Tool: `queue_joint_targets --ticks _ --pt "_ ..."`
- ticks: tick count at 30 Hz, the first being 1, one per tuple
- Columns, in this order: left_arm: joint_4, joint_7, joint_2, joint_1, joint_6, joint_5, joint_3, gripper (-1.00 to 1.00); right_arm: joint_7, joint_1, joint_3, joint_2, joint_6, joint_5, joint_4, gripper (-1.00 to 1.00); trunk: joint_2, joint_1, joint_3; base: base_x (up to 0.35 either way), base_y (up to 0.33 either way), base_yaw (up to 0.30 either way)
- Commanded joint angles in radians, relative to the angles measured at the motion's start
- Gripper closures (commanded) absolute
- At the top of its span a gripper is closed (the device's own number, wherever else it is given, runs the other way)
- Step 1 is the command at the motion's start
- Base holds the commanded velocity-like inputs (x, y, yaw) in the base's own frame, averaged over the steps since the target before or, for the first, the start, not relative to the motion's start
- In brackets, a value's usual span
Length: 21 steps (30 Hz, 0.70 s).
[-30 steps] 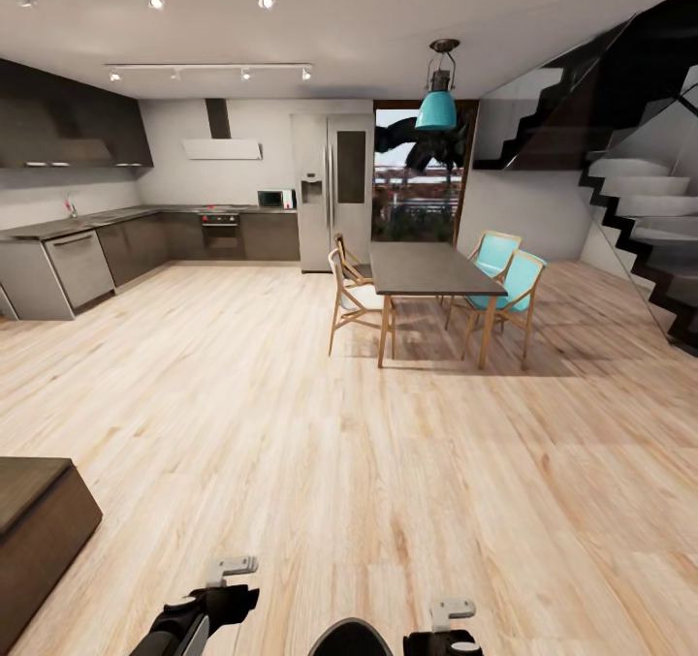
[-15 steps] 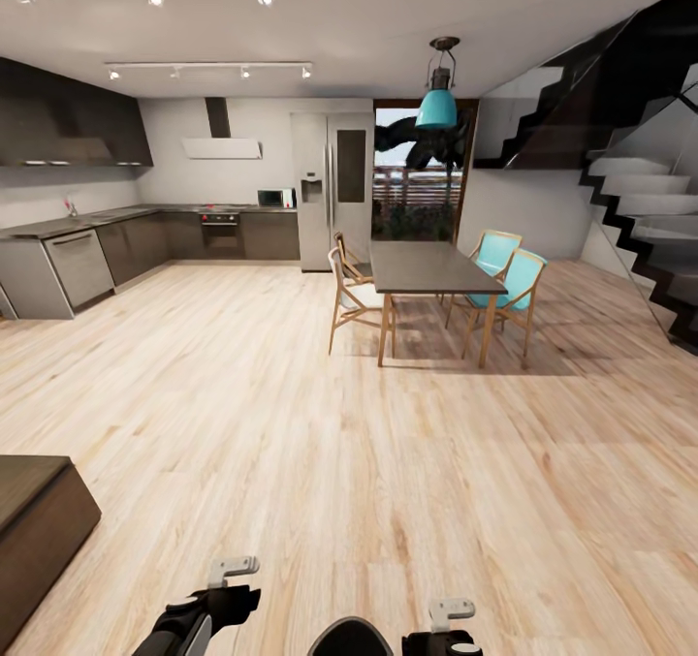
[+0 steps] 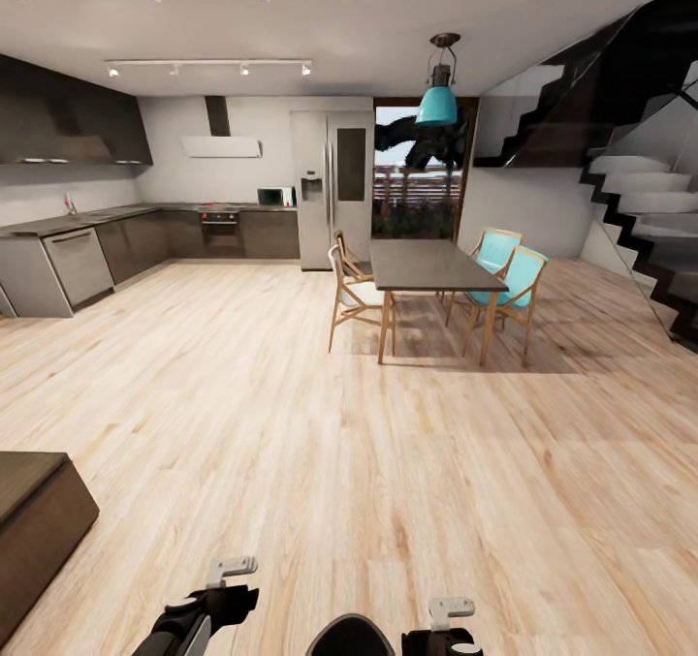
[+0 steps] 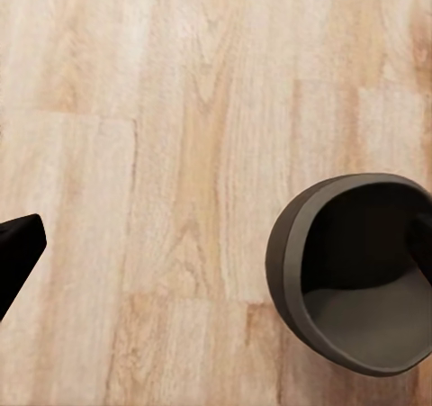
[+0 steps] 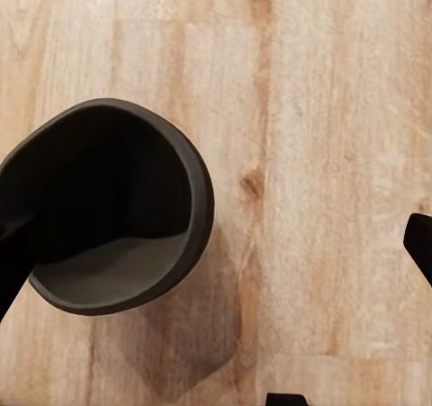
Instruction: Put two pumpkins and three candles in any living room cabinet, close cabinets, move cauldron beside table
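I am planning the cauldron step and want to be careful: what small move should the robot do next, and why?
Probably drive straight forward a little. The cauldron sits low between the arms at the robot's front, while the dark table with chairs stands far ahead across the wooden floor, so that gap should close first.

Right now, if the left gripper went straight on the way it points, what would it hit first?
Most likely the bare wooden floor, which it faces in the left wrist view. The dark cauldron sits off to one side of that line, so the left gripper probably passes beside it, though depth is unclear.
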Motion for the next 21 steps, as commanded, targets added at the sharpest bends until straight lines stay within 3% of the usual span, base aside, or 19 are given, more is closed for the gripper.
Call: queue_joint_targets --ticks 1,12,21 --pt "-0.001 0.002 -0.001 0.0 0.005 0.009 0.001 -1.0 -0.006 0.0 0.006 -0.001 0.007 0.0 -0.002 -1.0 -0.008 0.004 -0.004 0.0 0.0 0.0" --pt "0.068 0.002 -0.004 0.0 -0.066 0.019 0.0 -1.0 -0.006 0.0 0.006 -0.001 0.004 0.0 -0.002 -1.0 -0.085 0.046 -0.039 0.0 0.0 0.0" --pt "0.102 0.011 -0.035 0.0 -0.074 0.013 -0.002 -1.0 -0.008 0.0 0.006 -0.001 -0.03 -0.002 -0.002 -1.0 -0.148 0.081 -0.067 0.0 0.0 0.0"
